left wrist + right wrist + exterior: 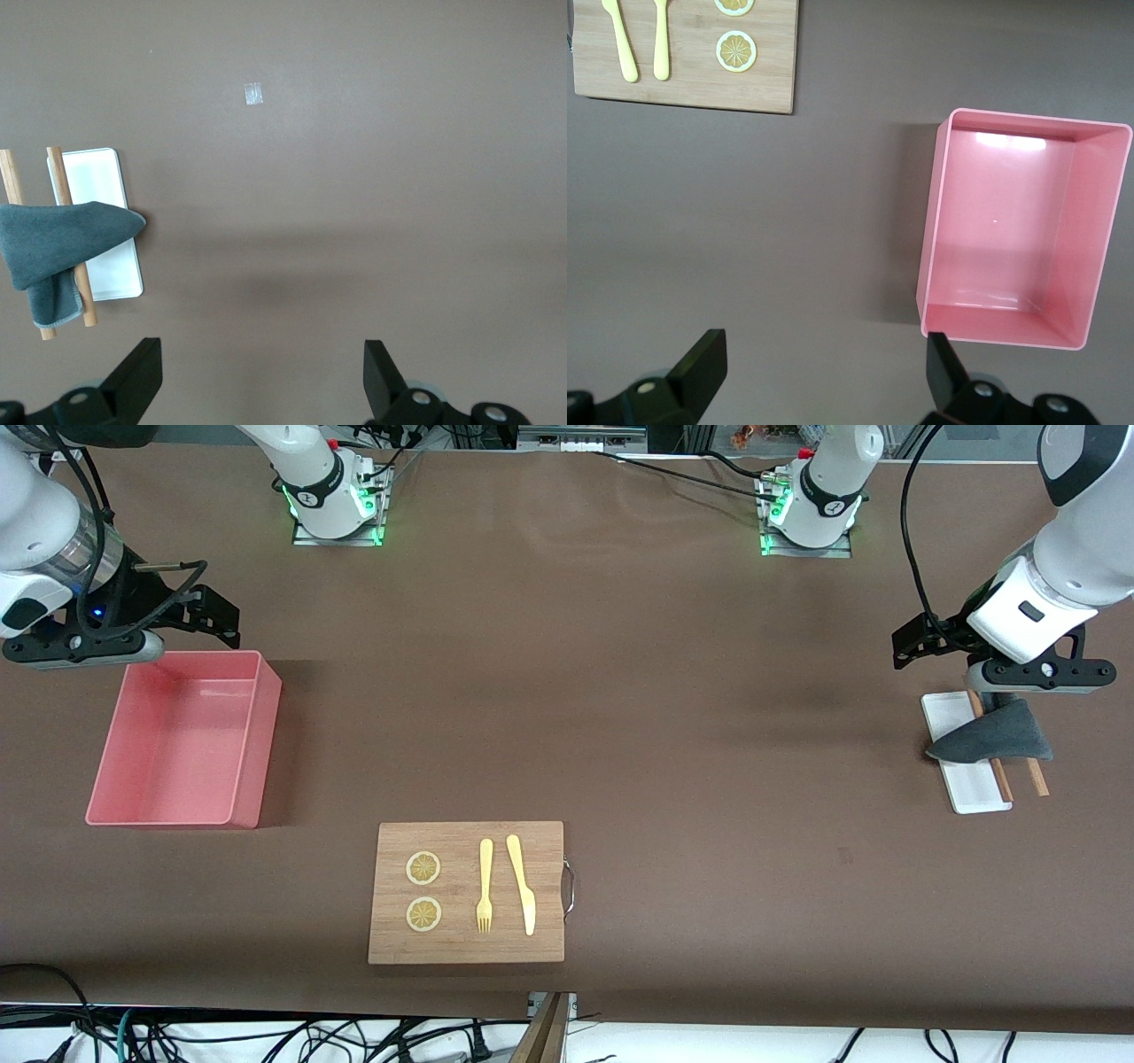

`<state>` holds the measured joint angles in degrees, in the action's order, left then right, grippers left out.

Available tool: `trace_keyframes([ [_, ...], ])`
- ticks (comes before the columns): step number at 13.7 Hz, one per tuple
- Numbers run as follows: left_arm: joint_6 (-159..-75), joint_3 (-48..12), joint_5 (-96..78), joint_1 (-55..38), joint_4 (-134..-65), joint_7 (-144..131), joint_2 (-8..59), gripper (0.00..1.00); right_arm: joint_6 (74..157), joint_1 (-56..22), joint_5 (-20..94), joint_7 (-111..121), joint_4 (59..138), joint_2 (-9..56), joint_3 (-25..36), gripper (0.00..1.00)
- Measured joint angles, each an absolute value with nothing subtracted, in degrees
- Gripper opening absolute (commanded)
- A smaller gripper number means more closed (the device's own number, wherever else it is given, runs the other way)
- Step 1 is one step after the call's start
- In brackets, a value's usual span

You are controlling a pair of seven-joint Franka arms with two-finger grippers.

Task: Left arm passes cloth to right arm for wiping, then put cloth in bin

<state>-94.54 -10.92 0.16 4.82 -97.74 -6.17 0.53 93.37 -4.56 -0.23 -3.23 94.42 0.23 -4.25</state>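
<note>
Charcoal-grey cloth [994,735] drapes over two wooden sticks [1033,776] on a white tray [970,788]. Left gripper [912,646] above it, open; right gripper [217,615] open over the pink bin [252,757].

No readable text anywhere here. The arm bases along the top of the front view carry small dark round marks, but they can't be made out as letters. The pink bin [182,744], the wooden cutting board [467,892] and the white tray [964,751] show plain faces, no labels, no numbers. A small pale square patch on the tabletop [253,93] in the left wrist view bears no writing that can be read.
</note>
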Motion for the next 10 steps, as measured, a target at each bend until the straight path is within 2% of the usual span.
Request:
trace_keyframes([
  [10, -94.54, -10.94, 0.16, 4.67, -97.24, -6.17, 1.36, 1.00, 93.37, -4.56, -0.23, -3.22, 94.42, 0.23, -4.25, 0.99],
])
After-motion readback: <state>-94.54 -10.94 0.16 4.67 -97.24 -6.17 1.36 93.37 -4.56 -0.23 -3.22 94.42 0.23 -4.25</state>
